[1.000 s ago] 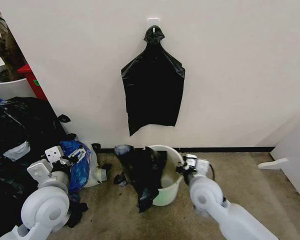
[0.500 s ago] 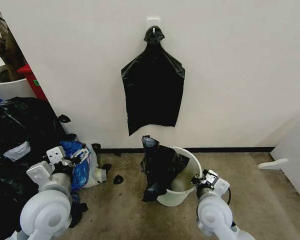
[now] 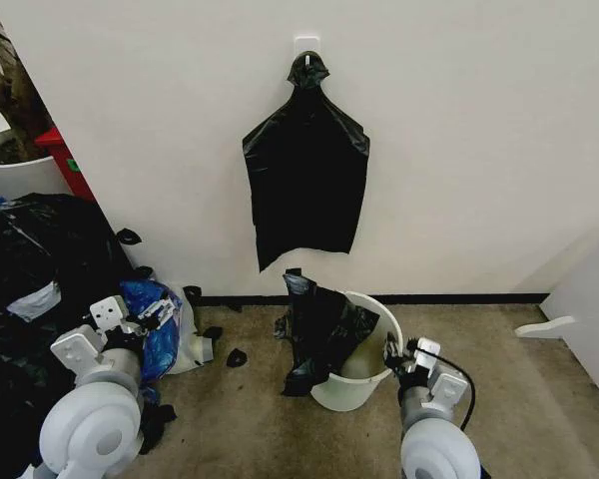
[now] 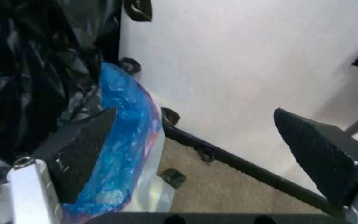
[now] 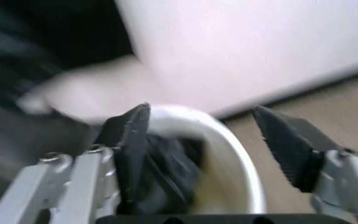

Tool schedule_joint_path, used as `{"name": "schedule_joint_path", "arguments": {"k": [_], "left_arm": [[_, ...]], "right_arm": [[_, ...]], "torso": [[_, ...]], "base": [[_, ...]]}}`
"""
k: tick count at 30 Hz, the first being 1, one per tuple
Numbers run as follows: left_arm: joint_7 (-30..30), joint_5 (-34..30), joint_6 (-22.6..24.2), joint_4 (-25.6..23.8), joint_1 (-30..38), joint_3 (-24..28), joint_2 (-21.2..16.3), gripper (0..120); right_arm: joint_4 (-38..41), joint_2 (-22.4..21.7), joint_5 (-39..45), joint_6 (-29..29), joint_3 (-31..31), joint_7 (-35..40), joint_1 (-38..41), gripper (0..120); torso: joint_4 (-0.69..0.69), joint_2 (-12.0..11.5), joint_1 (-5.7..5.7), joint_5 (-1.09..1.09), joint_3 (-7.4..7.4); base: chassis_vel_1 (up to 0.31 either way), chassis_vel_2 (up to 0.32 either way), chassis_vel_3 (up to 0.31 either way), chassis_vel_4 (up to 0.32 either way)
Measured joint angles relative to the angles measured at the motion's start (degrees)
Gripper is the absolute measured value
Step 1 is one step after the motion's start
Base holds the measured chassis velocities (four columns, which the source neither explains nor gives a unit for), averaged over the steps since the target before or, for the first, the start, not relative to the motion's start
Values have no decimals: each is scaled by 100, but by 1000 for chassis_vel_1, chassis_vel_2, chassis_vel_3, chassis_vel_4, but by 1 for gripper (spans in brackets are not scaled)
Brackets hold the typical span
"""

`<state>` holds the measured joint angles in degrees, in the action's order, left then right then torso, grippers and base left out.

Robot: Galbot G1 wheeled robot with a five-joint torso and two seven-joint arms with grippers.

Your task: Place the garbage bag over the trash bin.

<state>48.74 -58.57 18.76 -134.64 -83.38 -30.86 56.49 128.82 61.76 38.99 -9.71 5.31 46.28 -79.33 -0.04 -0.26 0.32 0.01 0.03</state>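
Glossy black crinkled garbage bag (image 3: 319,329): draped over the left rim of the round cream-white plastic trash bin (image 3: 372,374), which is upright on the carpet | right gripper (image 3: 397,361): beside bin, fingers wide, empty | left gripper (image 3: 150,314): fingers wide, empty, by a blue plastic bag (image 3: 160,329)

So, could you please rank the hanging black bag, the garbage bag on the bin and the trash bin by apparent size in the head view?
Largest to smallest:
1. hanging black bag
2. garbage bag and trash bin: alike; the bag hides part of the bin, so unranked.
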Motion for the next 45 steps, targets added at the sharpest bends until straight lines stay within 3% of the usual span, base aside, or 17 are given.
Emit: {"name": "schedule_joint_path", "arguments": {"k": [1, 6, 8, 11, 14, 17, 22, 30, 31, 42, 45], "left_arm": [[0, 0, 0, 0, 0, 0, 0, 100], [-17, 39, 0, 72, 69, 270, 0, 100], [-19, 49, 0, 79, 79, 296, 0, 100], [-27, 78, 0, 166, 122, 391, -12, 100], [-28, 95, -1, 284, 151, 433, -19, 100], [-28, 101, -1, 336, 163, 457, -17, 100], [-34, 173, -7, 527, 228, 592, 18, 100], [-44, 182, -20, 668, 259, 620, 51, 100], [-47, 182, -27, 708, 258, 648, 68, 100], [-52, 192, -33, 817, 380, 822, 128, 100], [-55, 226, -37, 821, 377, 868, 149, 100]], "right_arm": [[0, 0, 0, 0, 0, 0, 0, 65], [445, -589, 49, -277, -140, -1047, 546, 89], [512, -704, 107, -444, -181, -1169, 613, 90], [790, -1203, 737, -1755, -367, -1366, 1127, 100], [703, -1410, 1034, -2452, -667, -1393, 1750, 100], [606, -1423, 1125, -2588, -809, -1398, 1966, 100], [-226, -1137, 1306, -3236, -1540, -1088, 3096, 100], [-811, -871, 719, -3278, -1858, -1065, 3460, 79], [-867, -867, 655, -3277, -1873, -1026, 3394, 69], [-725, -1006, 596, -3245, -1669, -1012, 2784, 35], [-515, -1057, 626, -3222, -1480, -1003, 2521, 18]], "torso": [[0, 0, 0, 0, 0], [1, 0, 0, 1, 0], [1, 0, 0, 1, 0], [0, 0, 0, -1, 0], [1, 0, 0, -2, 0], [1, 0, 0, -1, 1], [2, 0, 0, -1, 1], [1, 0, 0, -1, 0], [1, 0, 0, -1, 0], [1, 0, 0, 0, 0], [0, 0, 0, 0, -1]], "base": [[0, 0, 0, 0], [0, 0, 0, 0], [0, 0, 0, 0], [0, 0, 0, 0], [0, 0, 0, 0], [0, 0, 0, 0], [0, 0, 0, 0], [0, 0, 0, 0], [0, 0, 0, 0], [0, 0, 0, 0], [0, 0, 0, 0]]}}
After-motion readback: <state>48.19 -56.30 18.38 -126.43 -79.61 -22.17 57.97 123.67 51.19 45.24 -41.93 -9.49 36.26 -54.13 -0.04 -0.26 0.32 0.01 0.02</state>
